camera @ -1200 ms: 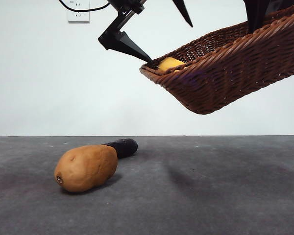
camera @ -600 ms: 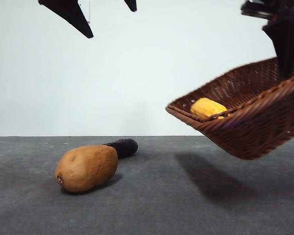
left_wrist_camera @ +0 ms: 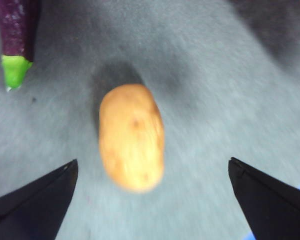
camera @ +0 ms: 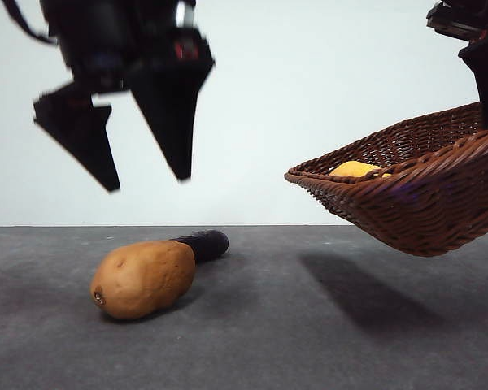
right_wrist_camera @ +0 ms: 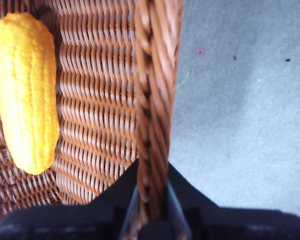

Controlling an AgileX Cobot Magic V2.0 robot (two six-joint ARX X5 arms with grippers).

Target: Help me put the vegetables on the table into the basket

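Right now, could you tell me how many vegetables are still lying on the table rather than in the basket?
2: the potato lies on the table below the open left claw; the eggplant lies just behind it. The corn cob is already in the basket.

Bright, even light from above, with soft shadows on the table (camera: pixel 252 341) under the basket (camera: pixel 407 203) and beside the potato (camera: pixel 142 278). Motion blur on the left gripper (camera: pixel 146 175) in front view; slightly soft focus in left wrist view.
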